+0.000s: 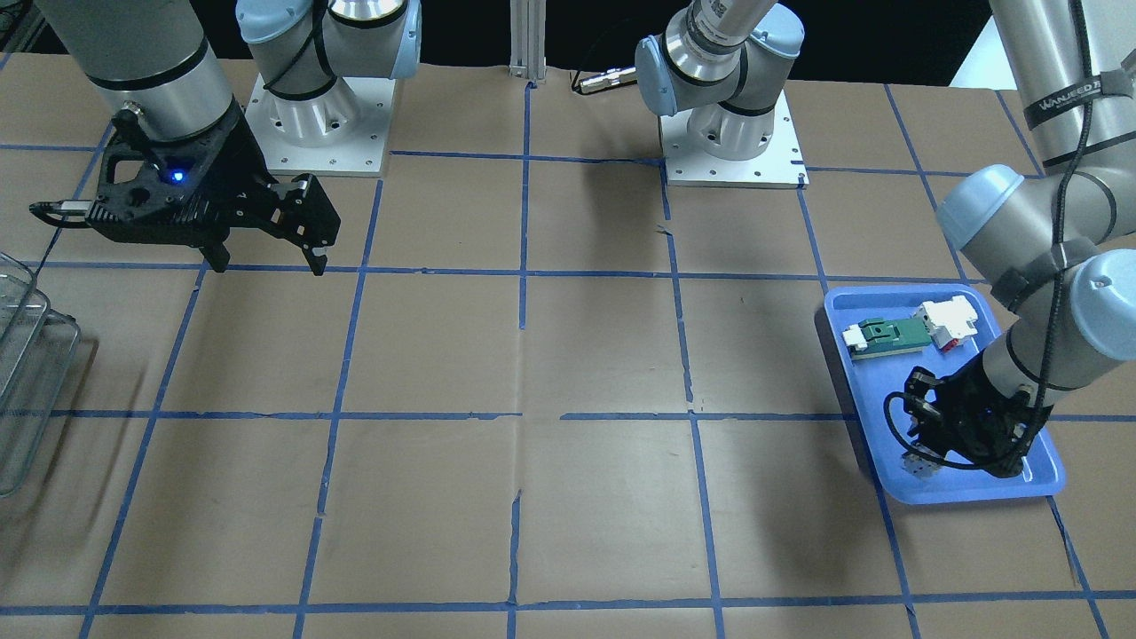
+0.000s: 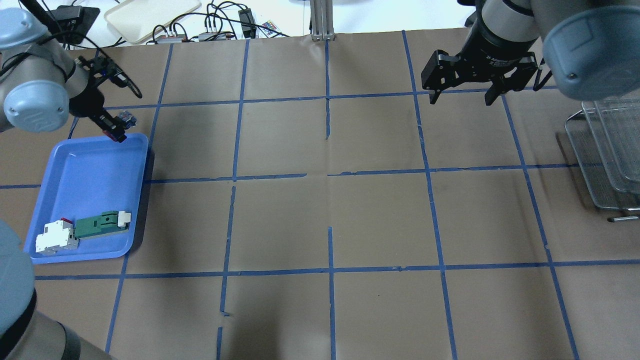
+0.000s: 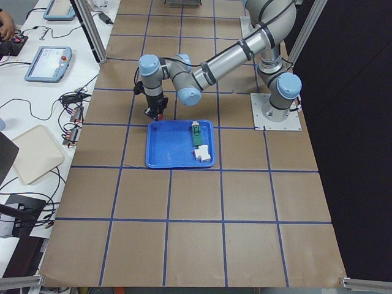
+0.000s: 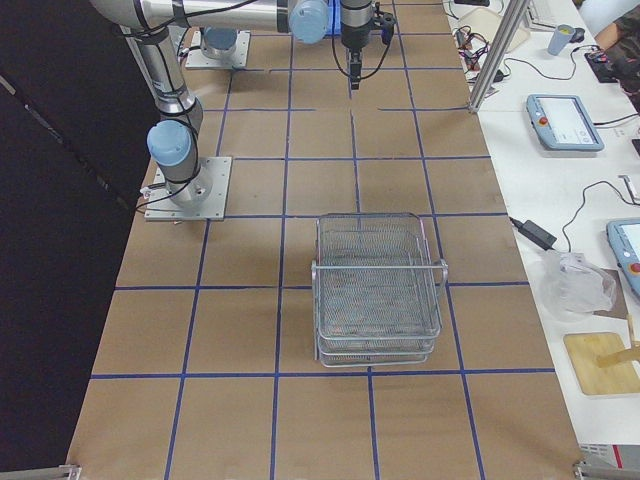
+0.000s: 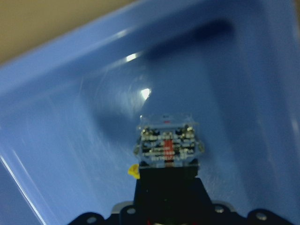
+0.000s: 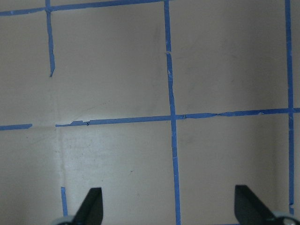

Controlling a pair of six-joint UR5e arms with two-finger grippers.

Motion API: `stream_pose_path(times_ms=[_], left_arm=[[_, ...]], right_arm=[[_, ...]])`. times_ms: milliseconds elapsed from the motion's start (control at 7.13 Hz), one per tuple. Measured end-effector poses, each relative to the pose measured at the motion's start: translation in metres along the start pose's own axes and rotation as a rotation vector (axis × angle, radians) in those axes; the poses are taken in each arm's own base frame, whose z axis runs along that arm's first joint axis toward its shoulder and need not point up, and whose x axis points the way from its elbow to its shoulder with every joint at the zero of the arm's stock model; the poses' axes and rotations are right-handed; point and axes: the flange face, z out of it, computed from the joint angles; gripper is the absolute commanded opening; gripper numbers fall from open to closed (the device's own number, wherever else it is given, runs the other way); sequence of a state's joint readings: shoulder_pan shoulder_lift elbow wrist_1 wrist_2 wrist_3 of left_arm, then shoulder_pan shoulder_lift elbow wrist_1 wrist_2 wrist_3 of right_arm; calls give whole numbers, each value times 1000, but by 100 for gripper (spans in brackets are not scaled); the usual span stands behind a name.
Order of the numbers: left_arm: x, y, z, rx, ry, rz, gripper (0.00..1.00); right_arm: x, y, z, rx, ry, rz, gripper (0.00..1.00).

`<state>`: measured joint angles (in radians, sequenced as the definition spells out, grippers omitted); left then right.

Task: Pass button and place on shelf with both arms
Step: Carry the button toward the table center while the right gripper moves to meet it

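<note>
Plainly my left gripper (image 2: pixel 119 131) is clamped on the button (image 5: pixel 166 140) at the tray's (image 2: pixel 85 170) far corner, cap hard to see; right gripper (image 2: pixel 462 95) gapes empty; shelf (image 2: pixel 600 150) far right, cropped.

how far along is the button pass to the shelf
Early stage. Done: the left gripper is shut on the button, over a corner of the blue tray. In hand: getting it out of the tray. Left: the pass to the right gripper, which hangs open and empty near the shelf, then placing it there.
</note>
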<state>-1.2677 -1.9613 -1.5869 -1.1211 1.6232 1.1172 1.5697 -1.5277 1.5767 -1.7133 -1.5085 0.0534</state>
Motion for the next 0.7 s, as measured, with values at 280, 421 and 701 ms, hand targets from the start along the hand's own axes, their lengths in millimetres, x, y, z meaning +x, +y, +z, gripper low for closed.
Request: stream_pose_path(times_ms=[280, 421, 701], left_arm=[[66, -90, -57, 56, -27, 264, 0], [97, -124, -74, 124, -15, 352, 0], [144, -168, -93, 267, 25, 550, 0]], right_arm=[[-4, -3, 2, -18, -106, -121, 100], [5, -5, 4, -18, -133, -252, 100], [52, -8, 3, -28, -169, -515, 100]])
